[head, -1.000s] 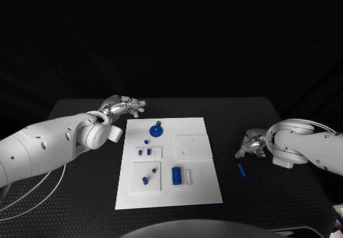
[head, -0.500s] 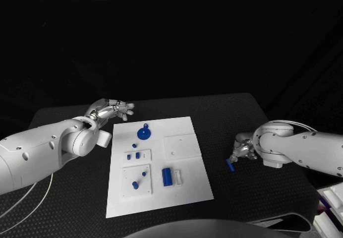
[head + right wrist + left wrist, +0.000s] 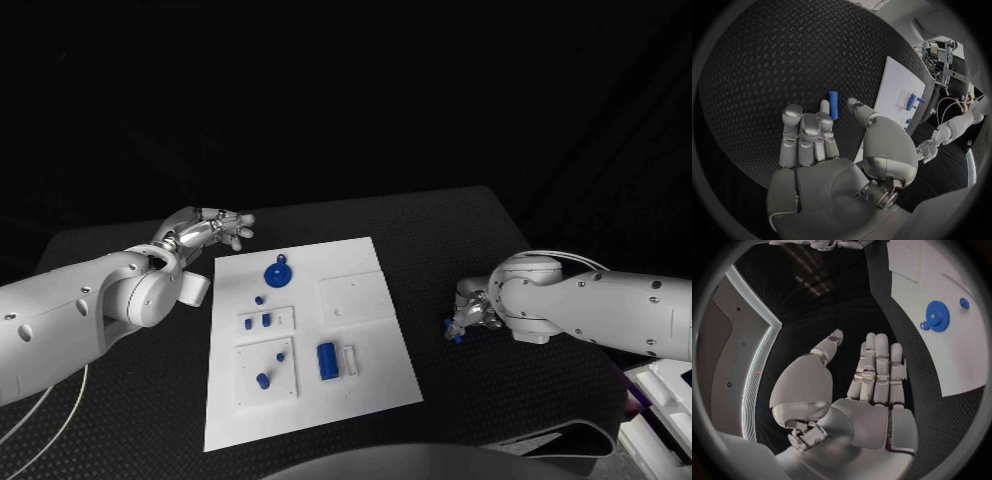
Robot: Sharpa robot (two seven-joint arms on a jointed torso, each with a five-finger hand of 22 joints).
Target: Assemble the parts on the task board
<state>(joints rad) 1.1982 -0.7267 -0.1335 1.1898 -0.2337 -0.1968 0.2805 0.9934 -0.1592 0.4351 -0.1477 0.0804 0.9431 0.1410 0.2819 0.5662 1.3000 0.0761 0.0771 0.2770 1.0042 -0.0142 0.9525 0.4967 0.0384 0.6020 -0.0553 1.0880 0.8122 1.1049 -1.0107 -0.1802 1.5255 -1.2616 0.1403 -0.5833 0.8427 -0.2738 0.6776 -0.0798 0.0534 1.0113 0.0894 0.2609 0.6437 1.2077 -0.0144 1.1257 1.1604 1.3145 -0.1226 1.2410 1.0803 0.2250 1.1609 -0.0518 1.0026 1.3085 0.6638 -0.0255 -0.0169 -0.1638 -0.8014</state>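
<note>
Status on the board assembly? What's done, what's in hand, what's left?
Done: several blue parts sit on the task board, including the gear and a cylinder.
In hand: nothing held. The right hand is open above the loose blue peg lying on the table off the board; the left hand is open beside the board.
Left: pick up that peg and fit it.

Dim all round, background black; the task board glows bright. Wrist views bend hard at their dark rims.
</note>
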